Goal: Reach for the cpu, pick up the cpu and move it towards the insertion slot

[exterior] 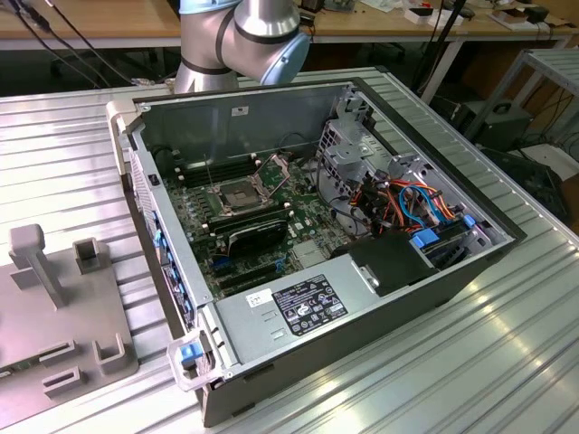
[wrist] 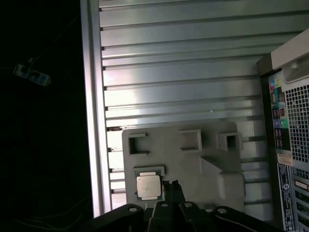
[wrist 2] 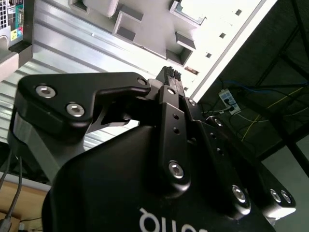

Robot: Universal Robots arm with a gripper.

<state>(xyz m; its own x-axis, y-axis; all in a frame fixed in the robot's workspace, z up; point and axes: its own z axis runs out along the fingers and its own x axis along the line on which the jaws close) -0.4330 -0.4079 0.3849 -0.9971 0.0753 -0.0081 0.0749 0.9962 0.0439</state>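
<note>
Arm: the arm [exterior: 242, 32] rises behind the open computer case [exterior: 235, 113] and leaves the exterior view at its upper edge.

Gripper: the gripper [wrist: 171, 184] hangs over the grey fixture plate [wrist: 207, 159], not over the case. It reads as well above the plate, as I judge it from how much of the table the first wrist view takes in.

Jaws: in both wrist views the two black fingertips [wrist 2: 170, 73] sit drawn together, or very nearly so, with nothing held between them.

Cpu: the cpu [wrist: 147, 186] lies flat in a shallow square recess of the fixture plate, pale and face up. In the first wrist view it appears just beside the fingertips, but nothing is touching it. The recess likely keeps it square and in a known spot for a grasp.

Insertion slot: the insertion slot [exterior: 237, 195] is on the board inside the case, a silvery frame round a dark centre. It is bare – no chip in it – and well apart from the plate.

Layout: plate and case stand side by side on the ribbed metal table [exterior: 507, 362], the plate towards the exterior view's left.

Stage: reach under way, no pickup yet – my reading.
</note>
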